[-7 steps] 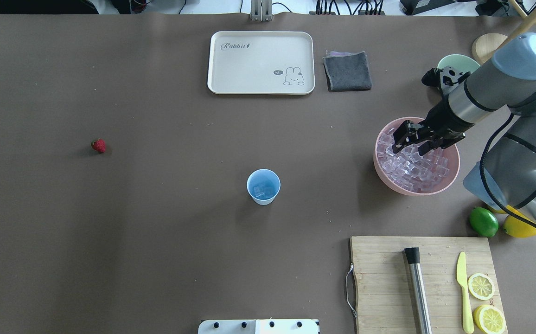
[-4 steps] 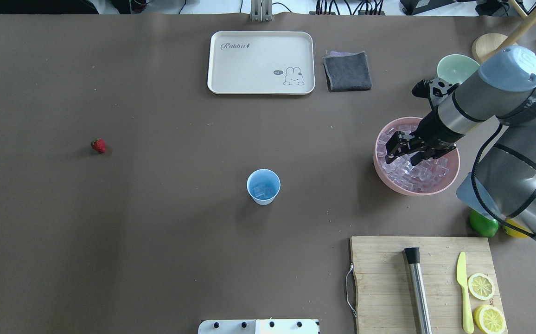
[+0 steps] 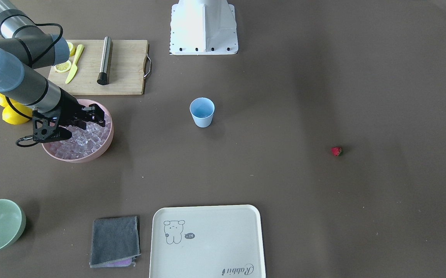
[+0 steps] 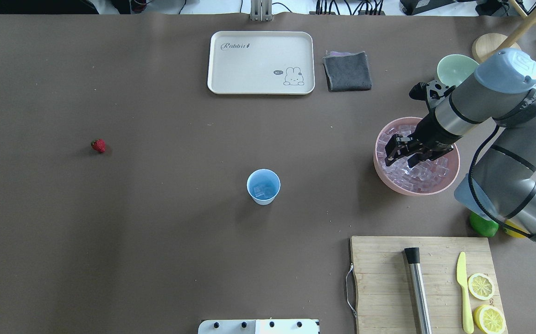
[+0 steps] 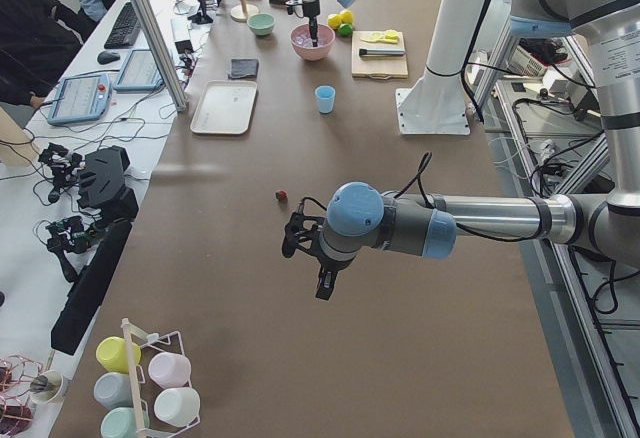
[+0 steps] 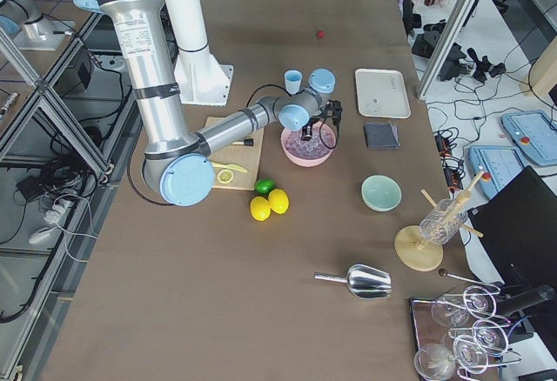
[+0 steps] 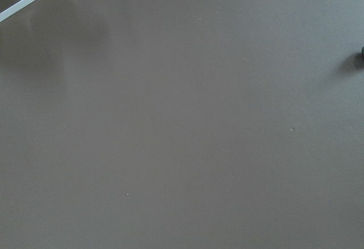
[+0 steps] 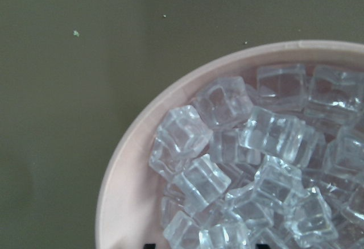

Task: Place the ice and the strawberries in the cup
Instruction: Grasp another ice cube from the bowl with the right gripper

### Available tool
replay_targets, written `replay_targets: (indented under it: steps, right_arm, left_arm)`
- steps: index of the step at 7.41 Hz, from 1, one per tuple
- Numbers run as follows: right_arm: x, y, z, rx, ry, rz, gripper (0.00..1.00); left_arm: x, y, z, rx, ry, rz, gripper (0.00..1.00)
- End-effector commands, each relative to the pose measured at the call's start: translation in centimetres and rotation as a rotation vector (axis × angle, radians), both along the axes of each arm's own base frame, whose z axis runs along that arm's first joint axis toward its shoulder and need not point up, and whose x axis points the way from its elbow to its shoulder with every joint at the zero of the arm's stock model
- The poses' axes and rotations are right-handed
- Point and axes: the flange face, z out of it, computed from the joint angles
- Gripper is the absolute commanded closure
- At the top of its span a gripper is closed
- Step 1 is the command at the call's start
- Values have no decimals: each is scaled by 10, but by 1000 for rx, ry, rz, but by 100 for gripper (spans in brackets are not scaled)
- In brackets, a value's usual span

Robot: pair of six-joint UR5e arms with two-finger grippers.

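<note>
Over the large round pink plastic bowl (image 4: pixel 416 191): right gripper (image 4: pixel 399 160) points down at the pile, jaws spread wide, tips just above the small clear ice cubes (image 8: pixel 273 135) on the bowl's cup-side half. No grip that I can see. The wrist cam catches both tips only at its bottom edge, with loose cubes between them.

Step in hand, as I read it: picking another cube. Next move calls for closing on one cube squarely. They're slick and heaped, so expect one to squirt out or a neighbour to ride along. Then lift clear of the rim and carry across.

Small pale-blue tapered plastic cup (image 4: pixel 263 200) stands upright mid-table, well apart from the bowl, a few cubes already inside.

Tiny red strawberry (image 4: pixel 98 145), green at its top, lies alone on the brown table (image 4: pixel 156 232), far on the left side, untouched.

Left gripper (image 5: pixel 308 258) hangs over bare table near the strawberry. Shows only in the side view, so can't tell how its jaws stand.
</note>
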Motion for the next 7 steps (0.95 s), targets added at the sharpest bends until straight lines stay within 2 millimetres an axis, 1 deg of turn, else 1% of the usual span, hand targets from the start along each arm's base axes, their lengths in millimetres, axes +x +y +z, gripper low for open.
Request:
replay_targets:
  steps: [1,2,3,5,7]
  right_arm:
    - [0,0,4,4,6,-6,34]
    - [0,0,4,5,5,-6,34]
    - [0,0,5,2,6,-5,44]
    - [0,1,7,0,8,-5,70]
    - [0,1,6,2,6,-7,100]
  left_arm:
    - [-1,0,0,1,0,-2,2]
    - [-1,0,0,-1,0,-2,2]
    - [-1,0,0,1,0,-2,2]
    - [-1,1,-2,5,-1,-1,2]
    - [-1,2,-2,5,-1,-1,2]
